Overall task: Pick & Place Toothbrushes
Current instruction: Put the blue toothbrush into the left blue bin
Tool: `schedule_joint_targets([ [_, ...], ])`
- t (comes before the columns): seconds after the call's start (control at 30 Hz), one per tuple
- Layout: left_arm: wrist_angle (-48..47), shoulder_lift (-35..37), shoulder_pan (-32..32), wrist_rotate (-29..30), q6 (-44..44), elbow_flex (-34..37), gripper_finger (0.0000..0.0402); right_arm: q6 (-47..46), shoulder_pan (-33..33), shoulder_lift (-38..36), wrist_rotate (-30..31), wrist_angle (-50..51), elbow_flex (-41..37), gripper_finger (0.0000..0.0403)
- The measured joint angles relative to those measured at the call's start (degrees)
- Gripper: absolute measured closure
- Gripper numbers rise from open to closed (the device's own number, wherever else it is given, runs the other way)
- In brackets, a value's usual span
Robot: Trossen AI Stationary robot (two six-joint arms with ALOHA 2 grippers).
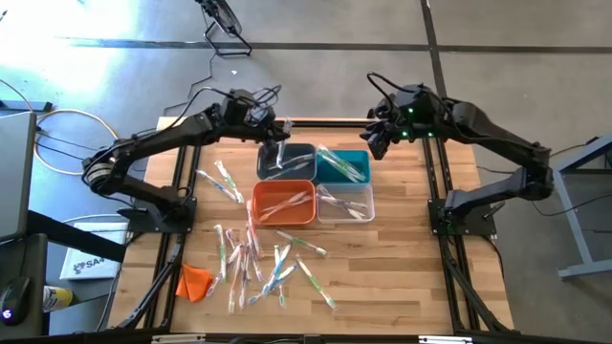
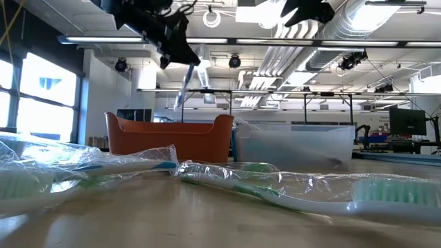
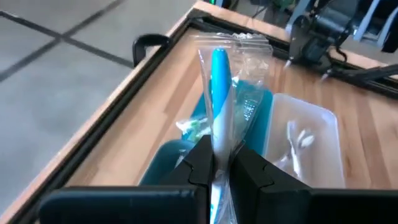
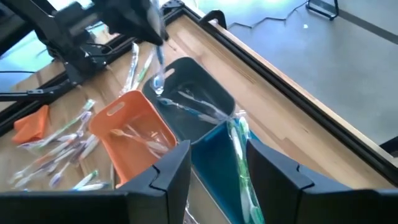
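Left gripper [image 3: 222,167] jaws are clamped on a blue-handled toothbrush [image 3: 219,93], held above the dark grey bin [image 1: 285,161]. Right gripper [image 4: 214,163] jaws stand parted and empty over the teal bin [image 1: 341,167]. The wrapper is judged slippery, the handle light and stiff; mid-handle grip suits. The brush head is hidden below the jaws.

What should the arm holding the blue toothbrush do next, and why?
Probably open the left gripper and drop it. It is shut on a wrapped blue toothbrush, hanging above the dark grey bin, which already holds toothbrushes. The right gripper is open over the teal bin, out of the way.
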State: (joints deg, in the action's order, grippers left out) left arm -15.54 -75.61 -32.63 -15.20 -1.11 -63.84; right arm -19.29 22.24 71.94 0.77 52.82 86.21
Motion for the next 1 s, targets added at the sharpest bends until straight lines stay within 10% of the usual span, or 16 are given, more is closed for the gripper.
schedule_joint_targets([
  [1.0, -7.4, -13.7, 0.0, 2.9, 2.4, 0.0, 0.0378, 1.0, -0.4, 9.0, 0.5, 0.9, 0.0, 0.0255],
])
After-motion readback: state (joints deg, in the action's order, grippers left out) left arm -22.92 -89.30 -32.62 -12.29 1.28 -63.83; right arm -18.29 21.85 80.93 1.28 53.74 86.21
